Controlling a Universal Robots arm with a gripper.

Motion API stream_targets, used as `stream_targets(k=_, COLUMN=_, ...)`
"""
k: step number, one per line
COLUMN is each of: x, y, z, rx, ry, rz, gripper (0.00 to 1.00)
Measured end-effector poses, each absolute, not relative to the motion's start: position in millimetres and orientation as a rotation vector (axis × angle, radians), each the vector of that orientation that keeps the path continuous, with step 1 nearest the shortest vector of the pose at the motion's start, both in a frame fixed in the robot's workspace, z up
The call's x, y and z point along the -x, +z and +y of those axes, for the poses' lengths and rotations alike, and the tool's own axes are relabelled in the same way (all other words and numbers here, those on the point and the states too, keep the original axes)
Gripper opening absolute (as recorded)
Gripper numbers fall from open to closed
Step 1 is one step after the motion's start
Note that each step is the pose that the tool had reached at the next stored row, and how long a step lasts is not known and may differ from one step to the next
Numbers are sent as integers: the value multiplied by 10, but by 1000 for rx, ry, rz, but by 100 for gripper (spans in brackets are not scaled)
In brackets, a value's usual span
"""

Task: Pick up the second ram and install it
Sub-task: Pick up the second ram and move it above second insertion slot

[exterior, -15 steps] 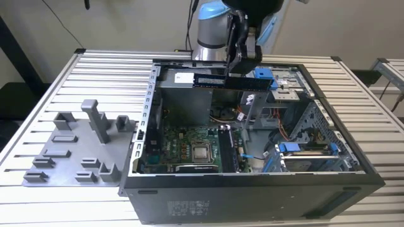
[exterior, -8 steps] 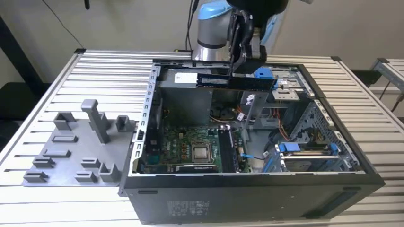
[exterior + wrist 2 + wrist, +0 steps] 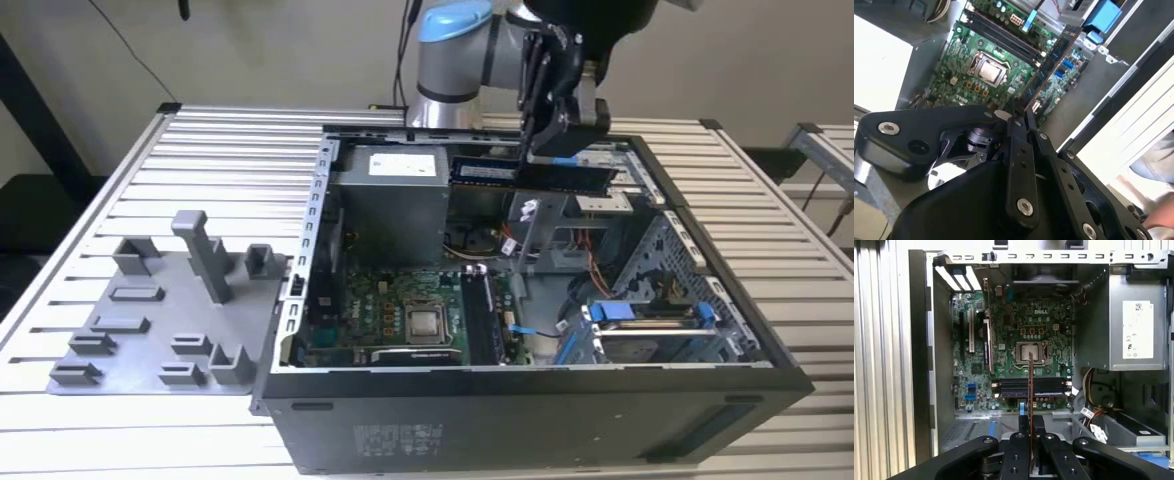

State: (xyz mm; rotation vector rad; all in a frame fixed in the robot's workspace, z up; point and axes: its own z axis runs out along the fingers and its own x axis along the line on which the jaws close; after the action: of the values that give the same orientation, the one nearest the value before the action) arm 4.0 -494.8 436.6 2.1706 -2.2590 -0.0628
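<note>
My gripper (image 3: 554, 150) hangs over the open computer case (image 3: 534, 400), shut on the second ram (image 3: 534, 173), a long blue strip with dark chips held level above the case's back half. In the first wrist view the ram shows edge-on between the fingers, as a thin strip (image 3: 1030, 390) (image 3: 1051, 62) reaching out from the gripper (image 3: 1030, 429) (image 3: 1017, 116). Below it lies the green motherboard (image 3: 394, 310) (image 3: 1019, 335) (image 3: 961, 65) with its silver processor (image 3: 1032, 351). The dark memory slots (image 3: 1046, 386) (image 3: 478, 318) run beside the processor, well below the ram.
A grey plastic tray (image 3: 160, 310) with upright posts lies on the slatted table at the exterior view's left. Inside the case are the grey power supply (image 3: 390, 190) (image 3: 1136, 325), loose cables (image 3: 1094, 410) and a blue drive bracket (image 3: 643, 314).
</note>
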Motion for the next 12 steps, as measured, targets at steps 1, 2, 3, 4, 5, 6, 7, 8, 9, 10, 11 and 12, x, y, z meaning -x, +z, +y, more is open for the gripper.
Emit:
stream_targets(k=1, x=-72, y=4366, z=-4948, rx=-2171, ry=-63, rz=-2259, gripper=14)
stream_targets(k=2, x=-95, y=4365, z=-4948, rx=-2171, ry=-63, rz=-2259, gripper=14)
stream_targets(k=3, x=-111, y=4365, z=-4948, rx=-2171, ry=-63, rz=-2259, gripper=14)
stream_targets(k=4, x=-118, y=4365, z=-4948, rx=-2171, ry=-63, rz=-2259, gripper=14)
stream_targets(k=5, x=-118, y=4365, z=-4948, rx=-2171, ry=-63, rz=-2259, gripper=14)
stream_targets(k=6, x=-118, y=4365, z=-4948, rx=-2171, ry=-63, rz=-2259, gripper=14)
stream_targets(k=7, x=-119, y=4365, z=-4948, rx=-2171, ry=-63, rz=-2259, gripper=14)
stream_targets(k=8, x=-120, y=4365, z=-4948, rx=-2171, ry=-63, rz=-2259, gripper=14)
stream_targets(k=9, x=-120, y=4365, z=-4948, rx=-2171, ry=-63, rz=-2259, gripper=14)
stream_targets(k=10, x=-121, y=4365, z=-4948, rx=-2171, ry=-63, rz=-2259, gripper=14)
stream_targets(k=11, x=-121, y=4365, z=-4948, rx=-2171, ry=-63, rz=-2259, gripper=14)
stream_targets(k=12, x=-122, y=4365, z=-4948, rx=-2171, ry=-63, rz=-2259, gripper=14)
